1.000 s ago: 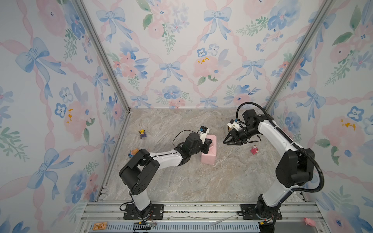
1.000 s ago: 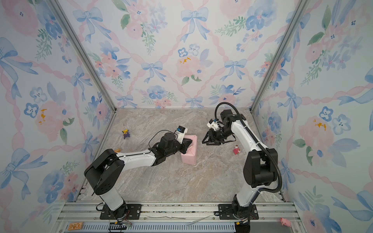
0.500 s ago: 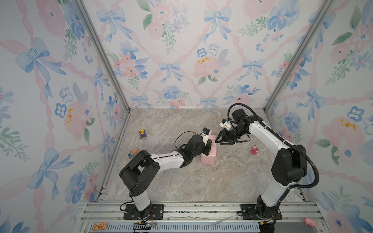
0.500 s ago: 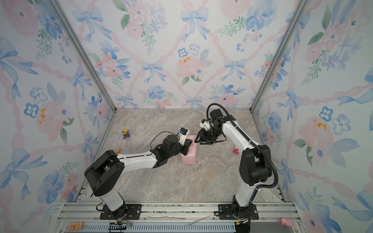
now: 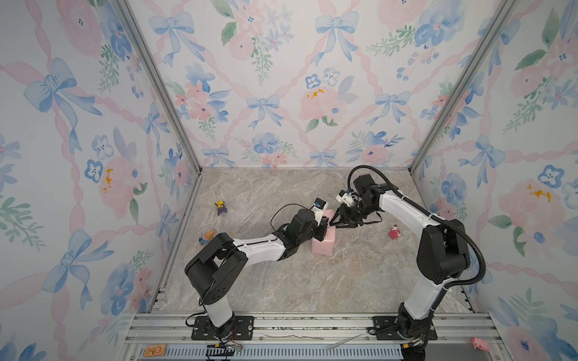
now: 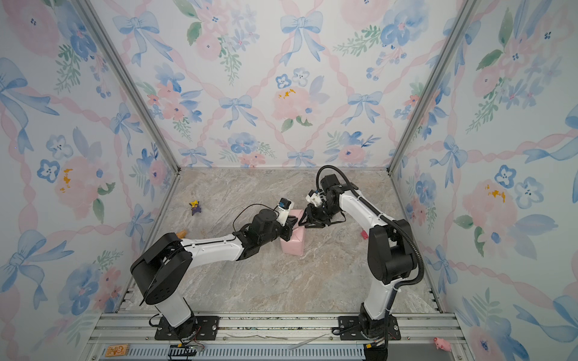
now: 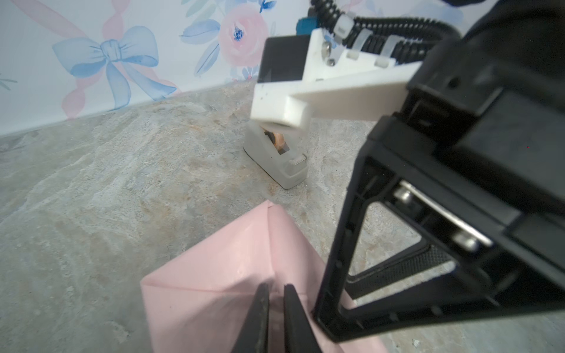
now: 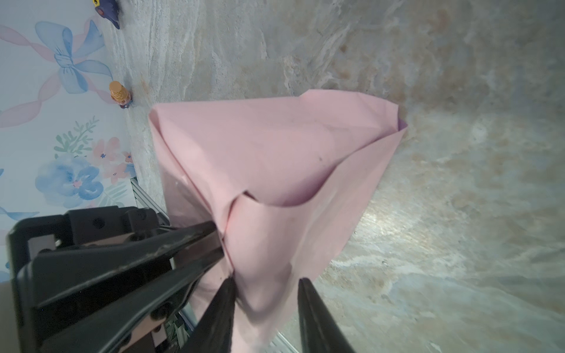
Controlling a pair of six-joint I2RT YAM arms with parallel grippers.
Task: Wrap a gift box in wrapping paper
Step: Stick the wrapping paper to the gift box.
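Observation:
The wrapping paper (image 5: 324,244) (image 6: 293,245) stands folded up as a pale pink parcel mid-table; the gift box is hidden inside it. My left gripper (image 7: 276,290) (image 5: 325,223) is shut on a raised fold of paper at the parcel's top, and shows in the right wrist view (image 8: 218,241) pinching that seam. My right gripper (image 8: 266,287) (image 5: 335,222) reaches in from the right. Its jaws stand apart around a loose pink flap (image 8: 263,259), one finger (image 8: 224,293) touching it. A lilac inner side (image 8: 402,123) peeks out at a corner.
A grey tape dispenser (image 7: 275,156) sits on the marble behind the parcel. Small figurines lie around: a purple-yellow one (image 5: 221,207), an orange one (image 5: 206,236), a red one (image 5: 394,232). A pink pig (image 5: 480,343) rests on the front rail. Floral walls close three sides.
My right gripper has swung left from the open table to the parcel's top and narrowed its jaws around the flap. The left gripper keeps its pinch, shifted slightly.

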